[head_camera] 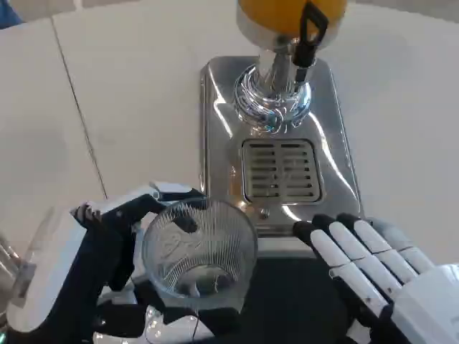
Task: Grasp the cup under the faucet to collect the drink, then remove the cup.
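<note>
White counter (129, 93): fills the upper left and right of the frame, with a thin dark seam running diagonally down its left part. Left robot hand (107, 251): lower left of the frame, white back and black fingers wrapped around the side of the cup, clamped on it. Cup (199, 254): clear ribbed glass, lower centre-left, tilted with its open mouth turned toward the camera, held just in front of the near edge of the dispenser base and not under the faucet; whether it holds any liquid cannot be told. Dispenser base (215, 129): polished steel plate, centre of the frame, reflecting light. Drip grate (281, 170): slotted rectangular panel set into the base, centre, just beyond and to the right of the cup. Chrome column (274, 93): upper centre, rising from the base on a ringed collar. Orange drink tank (287, 13): top edge of the frame, above the column. Faucet (310, 39): black lever and spout at the tank's front, upper centre-right. Right robot hand (366, 269): lower right, fingers extended and apart, holding nothing, fingertips close to the near right corner of the base.
</note>
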Robot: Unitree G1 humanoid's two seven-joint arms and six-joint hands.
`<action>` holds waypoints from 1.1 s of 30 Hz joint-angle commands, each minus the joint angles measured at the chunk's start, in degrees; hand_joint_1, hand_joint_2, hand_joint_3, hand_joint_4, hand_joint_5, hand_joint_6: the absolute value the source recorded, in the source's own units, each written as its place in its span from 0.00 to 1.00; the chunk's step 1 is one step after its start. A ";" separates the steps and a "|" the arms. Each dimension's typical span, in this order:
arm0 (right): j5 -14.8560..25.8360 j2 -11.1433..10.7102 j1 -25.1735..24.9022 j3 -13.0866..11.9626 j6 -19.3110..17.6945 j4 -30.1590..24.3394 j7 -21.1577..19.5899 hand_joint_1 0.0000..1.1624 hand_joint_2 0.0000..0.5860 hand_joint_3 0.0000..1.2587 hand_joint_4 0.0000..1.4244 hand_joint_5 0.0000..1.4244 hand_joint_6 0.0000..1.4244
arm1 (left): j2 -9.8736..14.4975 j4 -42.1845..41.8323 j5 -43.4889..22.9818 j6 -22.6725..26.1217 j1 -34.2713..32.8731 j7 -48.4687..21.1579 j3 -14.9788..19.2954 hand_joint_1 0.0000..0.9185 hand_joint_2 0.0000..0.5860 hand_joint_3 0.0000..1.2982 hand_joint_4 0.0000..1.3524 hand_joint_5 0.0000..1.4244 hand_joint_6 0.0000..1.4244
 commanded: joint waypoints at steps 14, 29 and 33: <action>-2.12 -0.05 -0.76 1.66 1.28 -0.66 0.94 0.23 0.86 0.00 0.00 0.00 0.02 | -1.69 -0.29 -0.43 0.24 0.54 -0.26 -0.26 0.69 0.00 1.00 0.78 1.00 1.00; -1.51 0.67 0.24 0.31 3.08 -1.23 0.37 0.23 0.85 0.00 0.00 0.00 0.02 | -4.76 2.92 2.90 3.82 -4.17 1.53 -1.21 0.69 0.00 1.00 0.78 1.00 1.00; -1.21 1.00 -0.13 0.08 3.96 -1.55 0.78 0.23 0.85 0.00 0.00 0.00 0.02 | -6.50 5.94 5.01 5.88 -8.05 3.29 -1.55 0.69 0.00 1.00 0.78 1.00 1.00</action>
